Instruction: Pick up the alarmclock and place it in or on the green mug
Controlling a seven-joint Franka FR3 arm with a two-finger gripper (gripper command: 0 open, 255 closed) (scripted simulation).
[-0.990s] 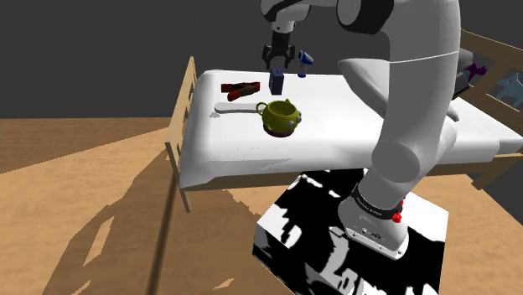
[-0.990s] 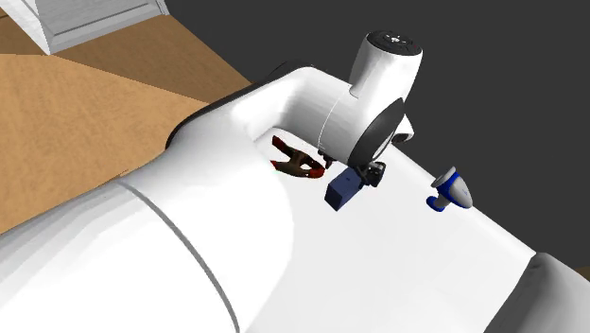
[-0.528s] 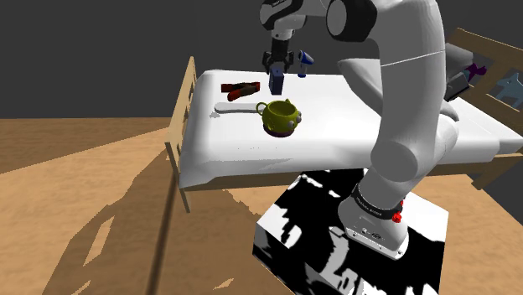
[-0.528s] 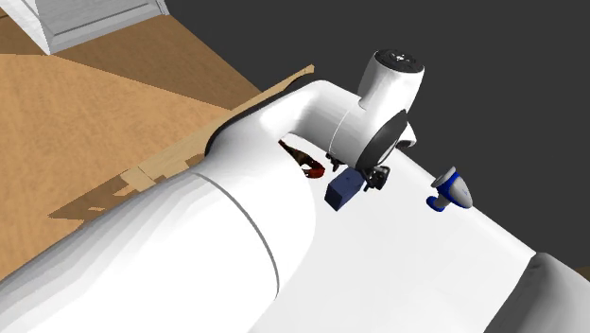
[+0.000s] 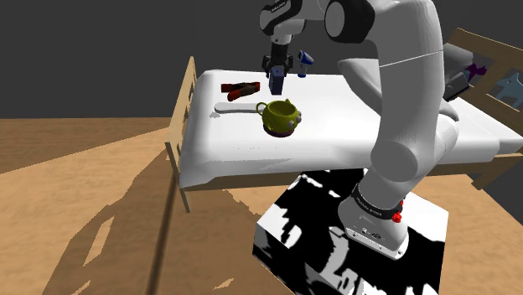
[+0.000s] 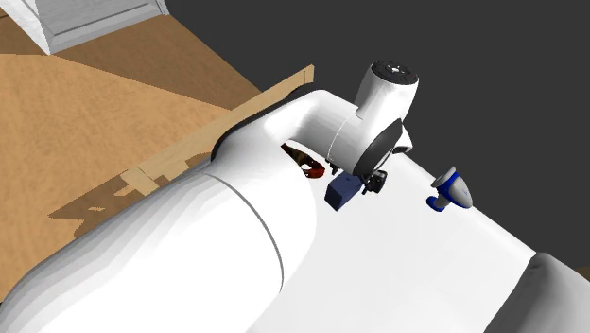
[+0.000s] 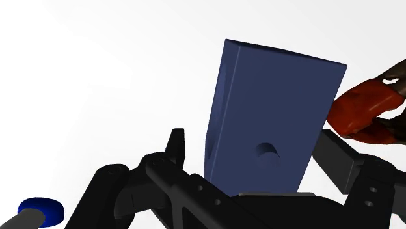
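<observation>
The alarm clock [image 5: 275, 82] is a dark blue box standing on the white bed [image 5: 360, 126], beyond the mug. The mug [image 5: 281, 117] is olive green with small purple feet and sits nearer the bed's front edge. My black gripper [image 5: 276, 72] has come down over the clock from above. In the wrist view the clock [image 7: 273, 117] stands between the fingers of the gripper [image 7: 257, 156]; one finger [image 7: 177, 148] shows a small gap to it, the other [image 7: 338, 159] lies at its edge. The second exterior view shows the clock [image 6: 342, 192] under the gripper [image 6: 367, 182].
A red-brown clamp-like object [image 5: 240, 87] lies just beside the clock, and a flat white item [image 5: 235, 106] rests between it and the mug. A blue-and-white object [image 5: 306, 59] lies farther back. The wooden bed frame [image 5: 179, 117] edges the shoulder view's left side.
The gripper has dropped from just above the clock to around it, mostly in the first half second. The clock and mug have not moved.
</observation>
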